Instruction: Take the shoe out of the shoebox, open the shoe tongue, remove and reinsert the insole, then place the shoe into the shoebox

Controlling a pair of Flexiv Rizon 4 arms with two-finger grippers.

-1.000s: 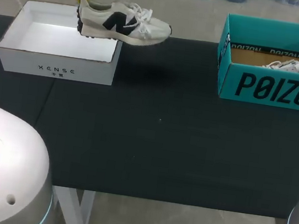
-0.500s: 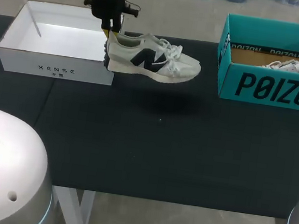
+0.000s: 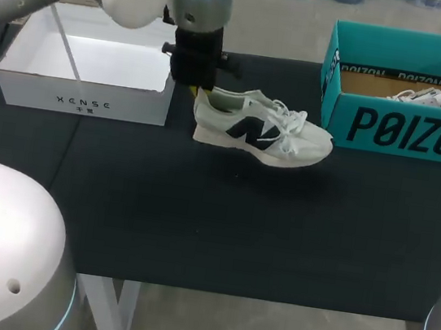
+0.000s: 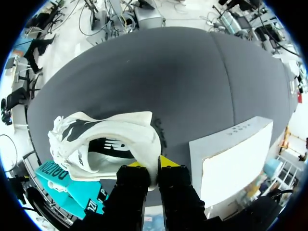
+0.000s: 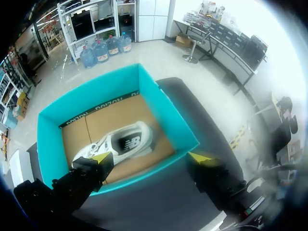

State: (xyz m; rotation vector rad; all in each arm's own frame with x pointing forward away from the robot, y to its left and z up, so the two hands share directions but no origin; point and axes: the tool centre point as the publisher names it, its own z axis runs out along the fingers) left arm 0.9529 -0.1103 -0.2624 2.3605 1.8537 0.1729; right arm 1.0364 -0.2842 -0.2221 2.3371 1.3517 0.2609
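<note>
Where your left arm comes in past the white shoebox (image 3: 86,72), you see the left gripper (image 3: 192,89) clamped on the heel of the white shoe (image 3: 258,129). The shoe is low over the black table (image 3: 195,227) between the two boxes, toe toward the teal shoebox (image 3: 406,129). A second shoe (image 3: 427,97) lies inside that box. Above it your right gripper (image 5: 151,158) hangs with fingers spread wide, grasping nothing.
</note>
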